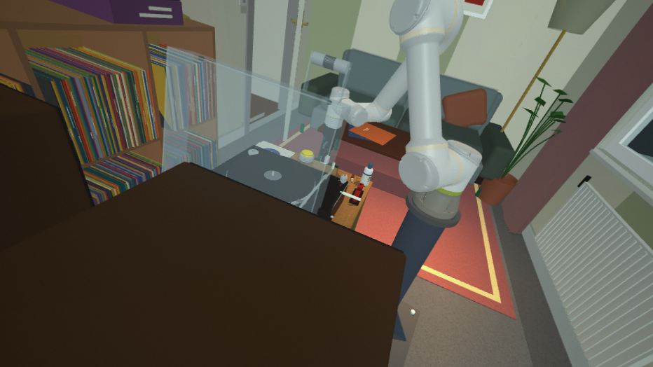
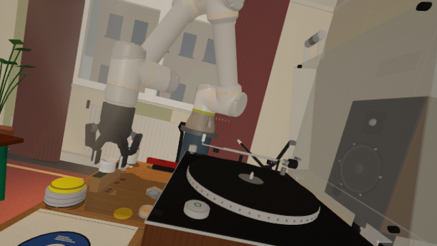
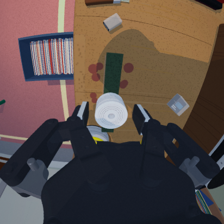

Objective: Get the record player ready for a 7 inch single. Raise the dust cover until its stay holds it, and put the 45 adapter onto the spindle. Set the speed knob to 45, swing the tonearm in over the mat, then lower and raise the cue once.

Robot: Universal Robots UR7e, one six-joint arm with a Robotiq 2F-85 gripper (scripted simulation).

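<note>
My gripper (image 3: 111,113) is open and empty, hanging straight above the white ribbed 45 adapter (image 3: 111,111), which stands on a small green-topped wooden block (image 2: 102,176) on the side table left of the record player. The adapter (image 2: 108,164) sits between and below my fingers (image 2: 110,158). The turntable's black mat (image 2: 254,194) carries a bare spindle (image 2: 251,175). The clear dust cover (image 2: 368,102) stands raised behind the platter. The tonearm (image 2: 245,154) rests along the back edge, off the mat. The round speed knob (image 2: 196,208) sits at the deck's front left corner.
Behind the deck stand a speaker (image 2: 368,160) and record shelves (image 1: 91,105). On the table lie a yellow-topped stack of discs (image 2: 65,191), a yellow puck (image 2: 123,213), a small clear box (image 3: 178,104), a red brush (image 2: 162,160) and a record sleeve (image 2: 61,232).
</note>
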